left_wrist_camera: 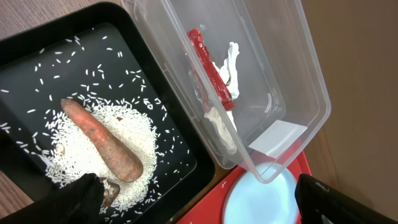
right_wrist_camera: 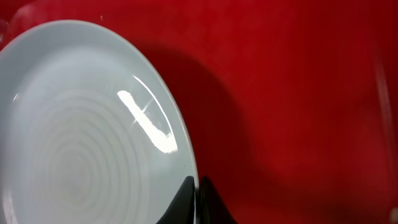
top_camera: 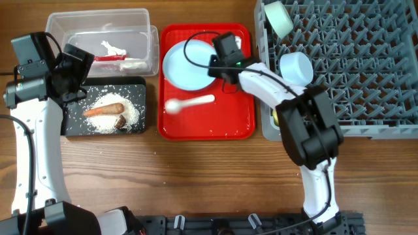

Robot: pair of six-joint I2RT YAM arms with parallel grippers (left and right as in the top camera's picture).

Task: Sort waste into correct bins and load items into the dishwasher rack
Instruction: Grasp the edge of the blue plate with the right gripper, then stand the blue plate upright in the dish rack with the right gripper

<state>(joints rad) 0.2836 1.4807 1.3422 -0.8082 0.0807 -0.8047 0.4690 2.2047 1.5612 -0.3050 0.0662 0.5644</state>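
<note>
table [top_camera: 196, 176]: 1 big top of brown wood; grain runs from left to right; some darker streaks in it | top: flat and smooth; fills the whole view from above | light: bright and even; soft, short shadows fall on the wood | left wrist view: same brown wood
</note>
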